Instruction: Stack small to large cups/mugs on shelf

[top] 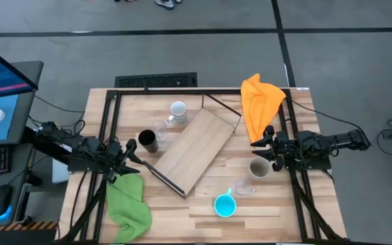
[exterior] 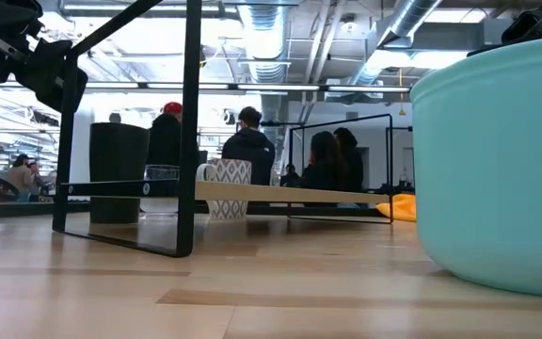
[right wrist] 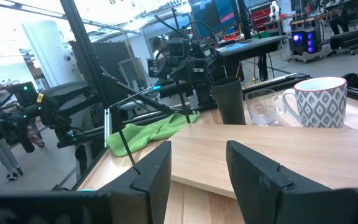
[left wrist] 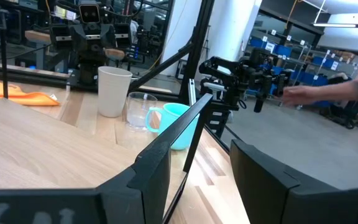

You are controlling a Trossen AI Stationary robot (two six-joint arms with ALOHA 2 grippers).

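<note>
Both claws [top: 129, 153] [top: 267, 144] — parted, empty

No lettering, label or number can be read anywhere (screens included).

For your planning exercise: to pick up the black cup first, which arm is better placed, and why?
The left. Its open gripper sits just beside the black cup, on the same side of the shelf. The right gripper, also open, waits across the shelf, near the beige cup.
</note>
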